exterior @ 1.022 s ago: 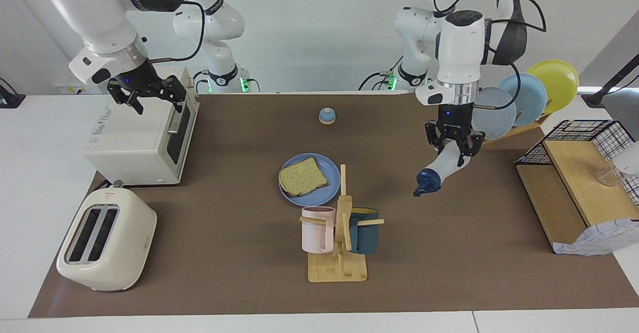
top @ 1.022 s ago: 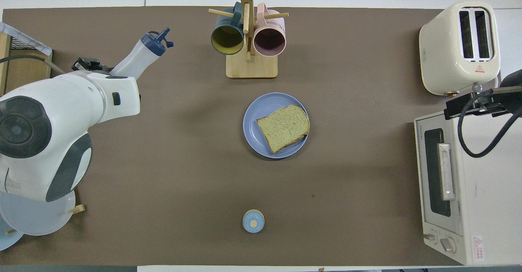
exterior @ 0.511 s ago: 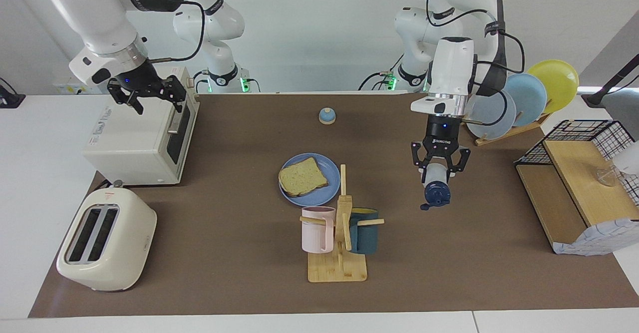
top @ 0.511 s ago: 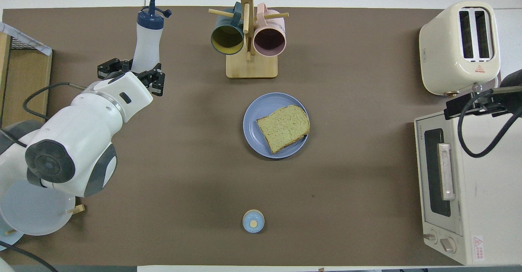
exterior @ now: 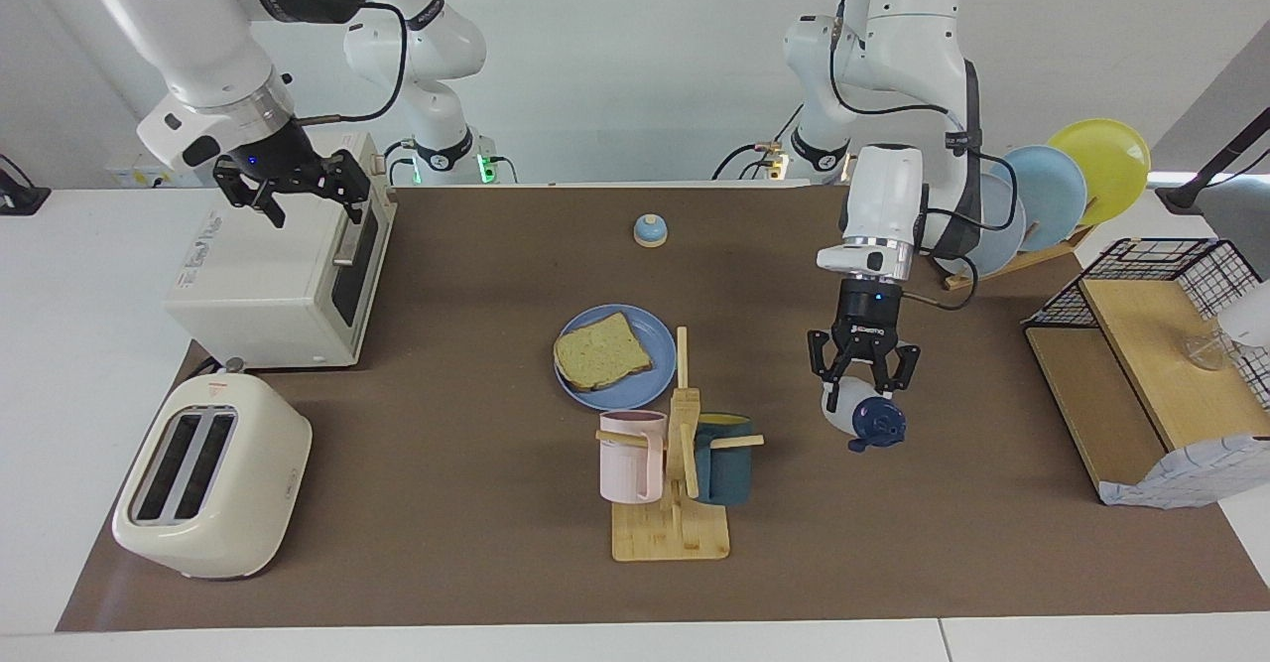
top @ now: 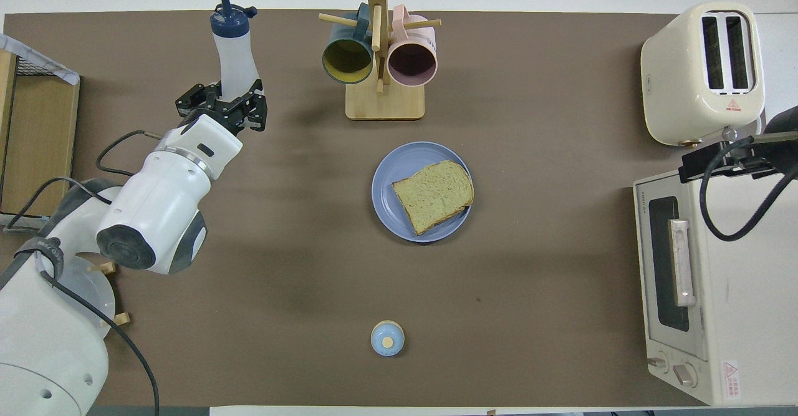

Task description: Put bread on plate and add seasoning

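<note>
one bottle in the air, one slice already plated.

the left gripper (exterior: 861, 384) grips the seasoning (exterior: 861, 418) by its translucent body, cap tipped away from the robots, over bare mat toward the left arm's end; from the mug rack (exterior: 673, 463) it hangs at about two o'clock in the facing view. the bread (exterior: 601, 352) lies flat on the plate (exterior: 615, 399), mid-table, near the rack. the right gripper (exterior: 288, 186) waits, fingers spread wide and holding nothing, over the toaster oven (exterior: 268, 285). the bottle looks light and soft-walled, so a hard pinch could likely squirt it early; mid-body is probably the sound place to hold, leaving the navy cap free. the toast seems stiff but crumbly, best left where it is. still to do: carry the nozzle over the slice.
</note>
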{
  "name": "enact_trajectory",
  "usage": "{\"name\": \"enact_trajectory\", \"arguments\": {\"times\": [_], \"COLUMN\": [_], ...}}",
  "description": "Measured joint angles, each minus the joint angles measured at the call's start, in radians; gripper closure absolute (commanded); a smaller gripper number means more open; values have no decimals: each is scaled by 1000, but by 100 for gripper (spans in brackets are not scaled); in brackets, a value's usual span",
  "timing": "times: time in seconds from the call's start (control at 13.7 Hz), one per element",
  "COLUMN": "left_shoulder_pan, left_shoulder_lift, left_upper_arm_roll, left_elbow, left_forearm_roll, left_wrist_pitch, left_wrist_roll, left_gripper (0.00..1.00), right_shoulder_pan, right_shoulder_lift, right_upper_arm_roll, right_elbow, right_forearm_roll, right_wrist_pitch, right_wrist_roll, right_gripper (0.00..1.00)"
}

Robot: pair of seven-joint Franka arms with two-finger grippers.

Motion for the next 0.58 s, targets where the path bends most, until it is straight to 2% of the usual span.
{"name": "enact_trajectory", "arguments": {"times": [0.22,0.58], "left_shoulder_pan": [-1,-2], "left_shoulder_lift": [37,164], "left_upper_arm_roll": [-3,-9], "left_elbow": [50,163], "left_forearm_roll": [-71,-113], "left_wrist_pitch": [2,2], "left_wrist_roll": [-1,-2], "left_gripper": [100,100], "right_shoulder_pan": [0,0], "right_shoulder_lift": [0,0], "right_upper_arm_roll": [0,0], "right_elbow": [0,0], "right_forearm_roll": [0,0], "right_wrist_pitch": [0,0], "right_wrist_roll": [0,0], "right_gripper": [0,0]}}
